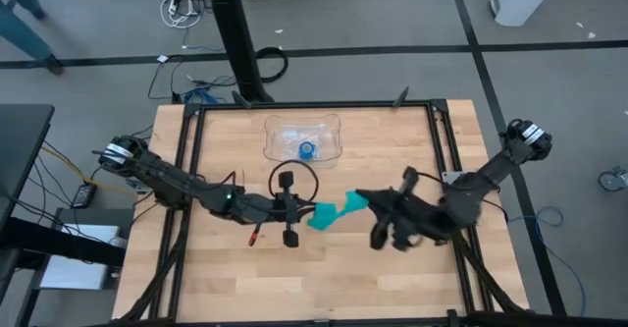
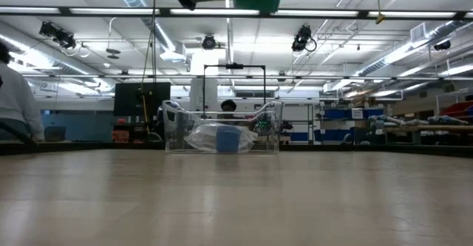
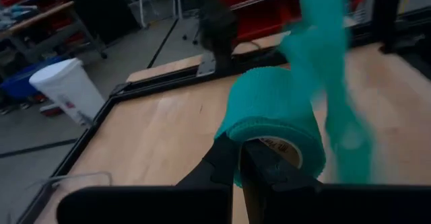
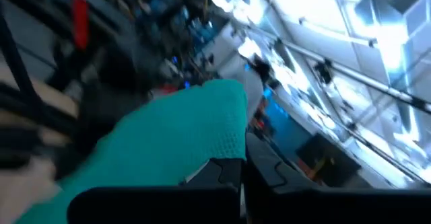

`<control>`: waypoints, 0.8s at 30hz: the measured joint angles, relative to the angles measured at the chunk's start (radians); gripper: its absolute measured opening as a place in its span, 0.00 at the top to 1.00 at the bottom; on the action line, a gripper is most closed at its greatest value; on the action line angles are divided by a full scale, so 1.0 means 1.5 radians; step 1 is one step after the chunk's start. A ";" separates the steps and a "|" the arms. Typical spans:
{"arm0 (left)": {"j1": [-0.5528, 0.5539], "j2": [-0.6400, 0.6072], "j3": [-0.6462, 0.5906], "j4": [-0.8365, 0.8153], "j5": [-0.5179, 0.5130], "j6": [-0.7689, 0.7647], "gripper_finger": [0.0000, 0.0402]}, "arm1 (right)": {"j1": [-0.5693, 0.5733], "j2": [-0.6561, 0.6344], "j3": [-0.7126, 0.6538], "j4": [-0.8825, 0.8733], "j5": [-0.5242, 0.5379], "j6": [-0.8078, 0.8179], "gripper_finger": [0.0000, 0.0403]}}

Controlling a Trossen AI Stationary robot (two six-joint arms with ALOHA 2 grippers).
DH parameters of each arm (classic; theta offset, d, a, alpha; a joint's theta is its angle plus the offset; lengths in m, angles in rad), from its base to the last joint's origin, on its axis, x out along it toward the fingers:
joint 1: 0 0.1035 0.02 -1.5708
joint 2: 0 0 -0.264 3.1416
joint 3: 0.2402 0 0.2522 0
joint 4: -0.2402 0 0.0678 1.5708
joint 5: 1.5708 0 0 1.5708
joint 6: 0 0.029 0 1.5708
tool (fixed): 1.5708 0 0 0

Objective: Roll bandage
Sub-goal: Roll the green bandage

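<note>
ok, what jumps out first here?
The teal bandage, stretched in the air mid-table between both arms: the left gripper shut on the roll end, the right gripper shut on the loose end. Behind it, a clear tray holds a small blue roll.

No text can be read anywhere; the small print on the inner core of the bandage point(image 3: 283, 126) roll is too blurred.

Two dark jointed arms, black angular fingers point(image 3: 222, 167)
</note>
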 joint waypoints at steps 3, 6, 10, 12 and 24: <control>0.018 0.000 0.000 -0.007 -0.009 0.000 0.96 | 0.042 0.003 0.037 -0.030 -0.017 0.001 1.00; 0.042 0.000 0.000 -0.008 -0.018 0.003 0.96 | 0.073 0.004 0.056 -0.085 -0.064 0.062 1.00; 0.077 0.000 0.000 -0.007 -0.033 0.017 0.96 | 0.112 0.004 0.063 -0.103 -0.129 0.124 1.00; 0.094 0.000 0.000 -0.006 -0.035 0.017 0.96 | 0.127 0.004 0.063 -0.108 -0.159 0.151 1.00; 0.176 0.001 0.000 0.068 -0.037 0.045 0.96 | 0.174 0.075 0.063 -0.095 -0.204 0.252 1.00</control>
